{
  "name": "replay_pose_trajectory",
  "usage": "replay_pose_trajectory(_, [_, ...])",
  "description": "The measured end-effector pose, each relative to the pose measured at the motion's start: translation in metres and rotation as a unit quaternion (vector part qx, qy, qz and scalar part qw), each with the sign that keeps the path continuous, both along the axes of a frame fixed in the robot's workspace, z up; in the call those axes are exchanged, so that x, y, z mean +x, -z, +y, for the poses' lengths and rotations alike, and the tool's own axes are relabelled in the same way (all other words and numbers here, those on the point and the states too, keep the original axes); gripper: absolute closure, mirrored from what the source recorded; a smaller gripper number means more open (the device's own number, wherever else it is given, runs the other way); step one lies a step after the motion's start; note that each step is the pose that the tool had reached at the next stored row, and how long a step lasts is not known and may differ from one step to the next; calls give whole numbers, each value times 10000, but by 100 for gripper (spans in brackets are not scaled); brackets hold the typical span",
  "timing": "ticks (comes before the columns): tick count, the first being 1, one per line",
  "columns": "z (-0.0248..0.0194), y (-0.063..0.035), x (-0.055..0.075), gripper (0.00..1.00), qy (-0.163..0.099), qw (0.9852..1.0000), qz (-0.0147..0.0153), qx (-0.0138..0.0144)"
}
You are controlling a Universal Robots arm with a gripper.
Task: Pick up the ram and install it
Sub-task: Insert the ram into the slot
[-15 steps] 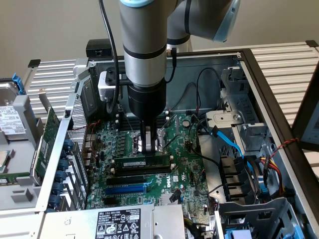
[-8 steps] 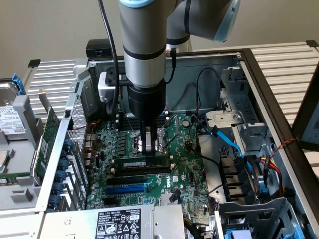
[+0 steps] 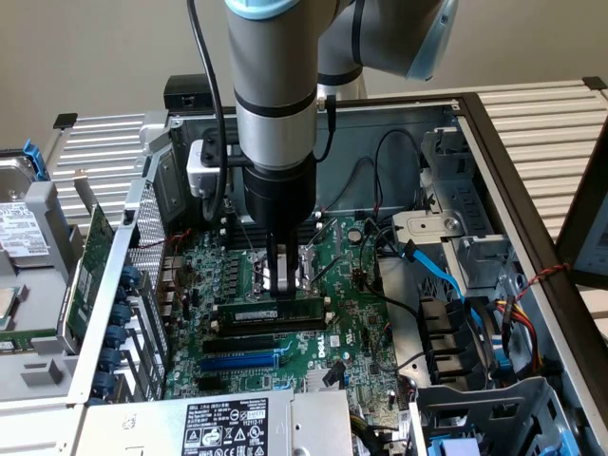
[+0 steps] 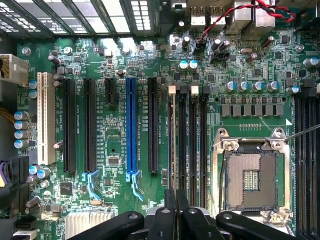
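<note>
The tool [image 3: 278, 283] hangs straight down from the single arm into the open computer case [image 3: 494, 142], its two fingers closed together with nothing between them; in the wrist view the tool [image 4: 176, 200] shows the same slim, shut pair, poised over the bank of long memory slots [image 4: 192, 145] beside the CPU socket [image 4: 248, 177]. The ram [image 3: 271, 311], a narrow green stick with a white label, stands on edge in the memory slot on the motherboard [image 3: 356, 313], directly below the fingertips and a touch nearer to the camera than they are. Its long axis runs from the exterior view's left to the exterior view's right, level with the board, and the tool sits over roughly the middle of that length, so both ends of the stick reach out about equally to either side. The tips look to be at or just above the stick's top edge; whether they actually press on it cannot be told. An empty black slot [image 3: 255, 342] and a blue slot [image 3: 237, 361] lie parallel on the near side. Judging by how squarely it sits, the ram seems already placed in its slot, though whether its end latches are closed is not clear.
</note>
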State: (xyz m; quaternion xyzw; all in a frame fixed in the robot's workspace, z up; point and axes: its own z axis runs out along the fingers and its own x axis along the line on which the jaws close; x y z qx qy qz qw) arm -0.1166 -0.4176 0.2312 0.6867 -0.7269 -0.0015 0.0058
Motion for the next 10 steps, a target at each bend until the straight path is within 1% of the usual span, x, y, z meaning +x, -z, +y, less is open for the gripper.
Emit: replay_pose_trajectory(10, [0, 24, 0, 88, 0, 10000, -5, 1])
